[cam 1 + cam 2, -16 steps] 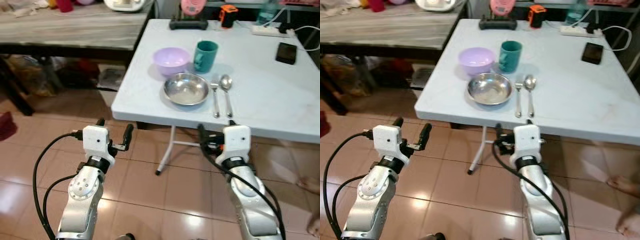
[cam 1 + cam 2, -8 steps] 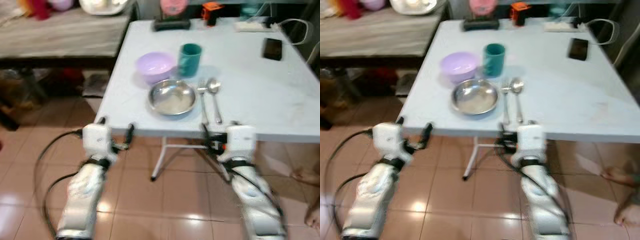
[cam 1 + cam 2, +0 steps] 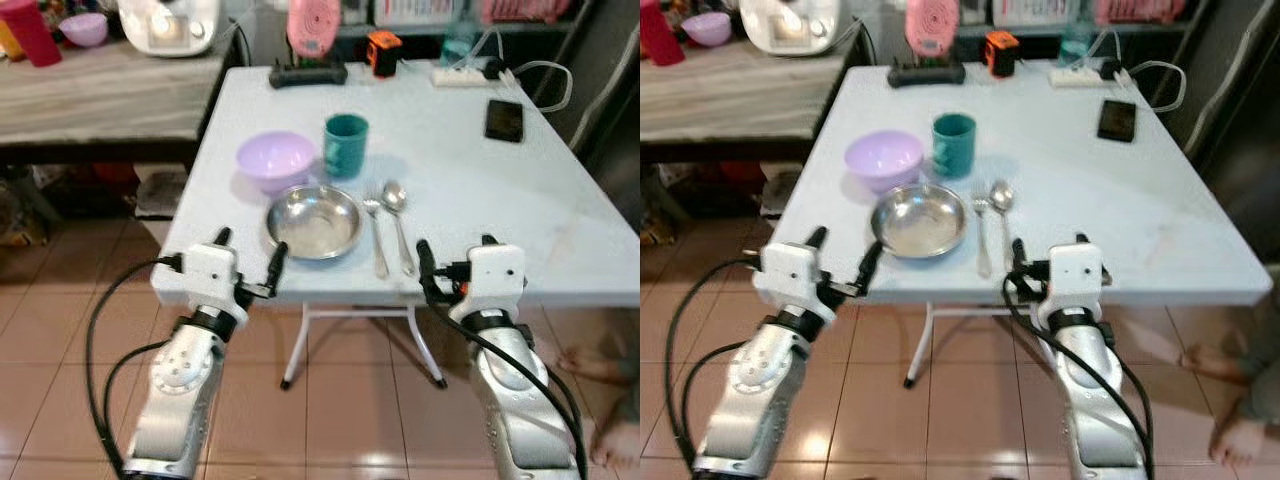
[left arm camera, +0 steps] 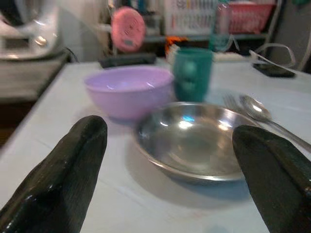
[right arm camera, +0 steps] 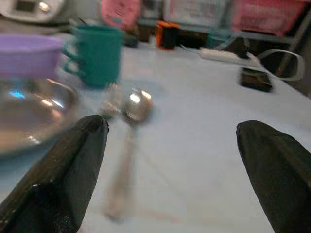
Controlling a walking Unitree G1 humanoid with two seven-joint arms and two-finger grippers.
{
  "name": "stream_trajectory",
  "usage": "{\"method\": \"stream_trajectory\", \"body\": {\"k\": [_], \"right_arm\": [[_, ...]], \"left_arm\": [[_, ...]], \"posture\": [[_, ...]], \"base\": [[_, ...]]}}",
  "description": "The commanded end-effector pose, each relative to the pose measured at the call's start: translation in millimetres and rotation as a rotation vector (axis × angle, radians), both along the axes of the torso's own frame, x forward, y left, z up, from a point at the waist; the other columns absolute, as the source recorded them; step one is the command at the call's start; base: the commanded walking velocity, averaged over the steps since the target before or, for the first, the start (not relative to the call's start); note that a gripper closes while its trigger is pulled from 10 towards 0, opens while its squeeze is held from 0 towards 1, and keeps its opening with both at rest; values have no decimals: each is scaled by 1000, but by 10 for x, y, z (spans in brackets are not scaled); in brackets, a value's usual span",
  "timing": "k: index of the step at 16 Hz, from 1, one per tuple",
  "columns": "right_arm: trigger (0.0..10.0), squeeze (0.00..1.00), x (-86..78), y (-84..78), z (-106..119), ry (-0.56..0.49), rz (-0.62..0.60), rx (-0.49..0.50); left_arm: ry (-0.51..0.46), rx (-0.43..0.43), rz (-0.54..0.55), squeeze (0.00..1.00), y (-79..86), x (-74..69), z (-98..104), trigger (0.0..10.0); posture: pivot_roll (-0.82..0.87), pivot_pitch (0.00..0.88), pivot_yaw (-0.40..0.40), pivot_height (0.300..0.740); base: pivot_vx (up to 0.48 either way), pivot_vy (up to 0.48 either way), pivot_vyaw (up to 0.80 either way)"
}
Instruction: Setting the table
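Terracotta floor tiles [image 3: 340, 400] run under a pale blue folding worktop [image 3: 500, 200], with a grey wooden bench [image 3: 90, 95] beside it carrying a white appliance [image 3: 168, 22] and a red cup [image 3: 30, 28].

Taking the steel bowl [image 3: 313, 221] near the worktop's front edge as the landmark: a lilac bowl [image 3: 274, 160] sits just behind it toward the bench side, and a teal mug [image 3: 346, 144] stands upright just behind it, close beside the lilac bowl. A fork [image 3: 376, 232] and a spoon [image 3: 397, 220] lie side by side just to the steel bowl's right, handles pointing to the front edge. Well behind the steel bowl, along the far edge, are a pink fan on a black base [image 3: 310, 30], an orange-and-black device [image 3: 382, 52] and a white power strip [image 3: 462, 73]. A black phone [image 3: 504, 120] lies far to the right and back.

Left pincer [image 3: 247, 258] hovers at the front edge just before the steel bowl, fingers [image 4: 68, 170] spread wide and empty. Right pincer [image 3: 455, 260] hovers at the front edge just right of the spoon's handle, fingers [image 5: 63, 165] likewise wide apart, holding nothing. A person's bare foot [image 3: 1240, 440] shows on the floor at far right.
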State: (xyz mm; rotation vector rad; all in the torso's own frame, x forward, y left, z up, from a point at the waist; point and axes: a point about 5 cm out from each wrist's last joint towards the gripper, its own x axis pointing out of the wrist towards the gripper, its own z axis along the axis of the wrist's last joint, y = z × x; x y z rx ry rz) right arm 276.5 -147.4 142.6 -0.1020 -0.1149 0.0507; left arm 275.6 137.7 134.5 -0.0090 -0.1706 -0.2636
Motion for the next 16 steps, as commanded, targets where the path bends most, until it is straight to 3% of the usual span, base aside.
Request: {"method": "stream_trajectory", "body": {"k": [1,7,11,16], "right_arm": [[10000,0,4,56,63,-23,29,-4],[10000,0,2,44,71,-26,30,0],[10000,0,-6,71,87,-35,60,-6],[10000,0,-15,99,86,-34,76,-1]], "left_arm": [[5,1,5,0,32,-9,6,10000],[8,2,10,0,31,-9,11,10000],[-22,55,34,0,92,-44,30,10000],[-29,80,36,0,178,-74,39,10000]], "posture": [[-168,139,29,740],[-168,142,30,740],[-166,148,29,740],[-160,156,29,740]], "base": [[292,0,0],[279,0,0],[0,0,0],[0,0,761]]}}
